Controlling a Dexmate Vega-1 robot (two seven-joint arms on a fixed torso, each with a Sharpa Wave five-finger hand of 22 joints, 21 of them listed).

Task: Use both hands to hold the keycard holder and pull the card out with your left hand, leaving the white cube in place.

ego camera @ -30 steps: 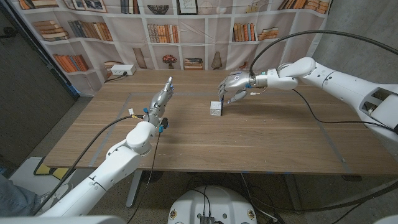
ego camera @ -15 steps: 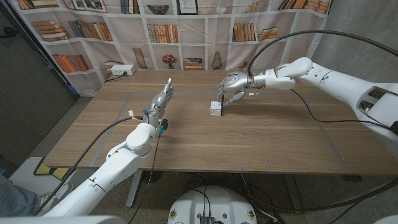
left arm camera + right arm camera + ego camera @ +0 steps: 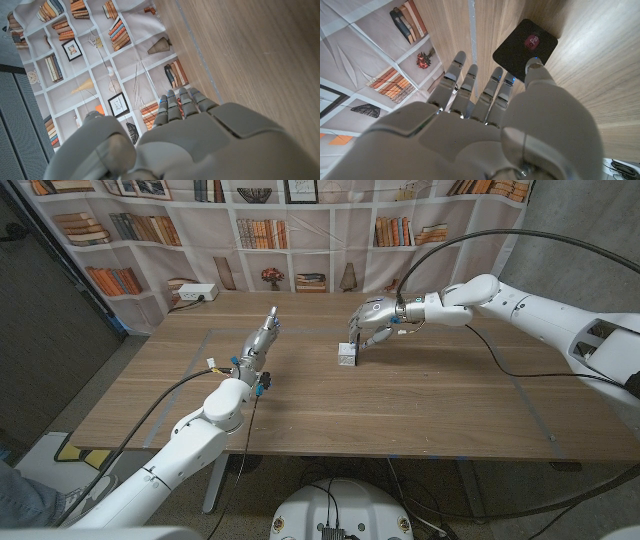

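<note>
The wooden desk [image 3: 400, 400] carries the task's things toward its far middle, and the coming move is judged to turn on how they lie from each hand. The right hand [image 3: 372, 318] is by far the nearer: in the head view it is held just above and behind the white cube [image 3: 347, 354], with its fingers [image 3: 360, 338] pointed down toward the desk. The left hand [image 3: 258, 340] is kept well apart to the cube's left, raised on edge with its fingers stretched straight toward the far wall; nothing is held in it and nothing is touched by it.

In the right wrist view the keycard holder [image 3: 525, 48] is seen as a dark, rounded, nearly square plate standing upright against the white cube's right side, with a small red mark on its face. It stands just ahead of the right hand's fingertips [image 3: 493, 76], and its near edge is met or overlapped by the thumb tip; whether it is truly pressed cannot be told. The other fingers are spread and only slightly bent, and nothing is closed in them.

No long axis can be read from so square a plate, and the side from which the card would come out cannot be made out. The holder's place relative to the cube can be made out in the head view.
</note>
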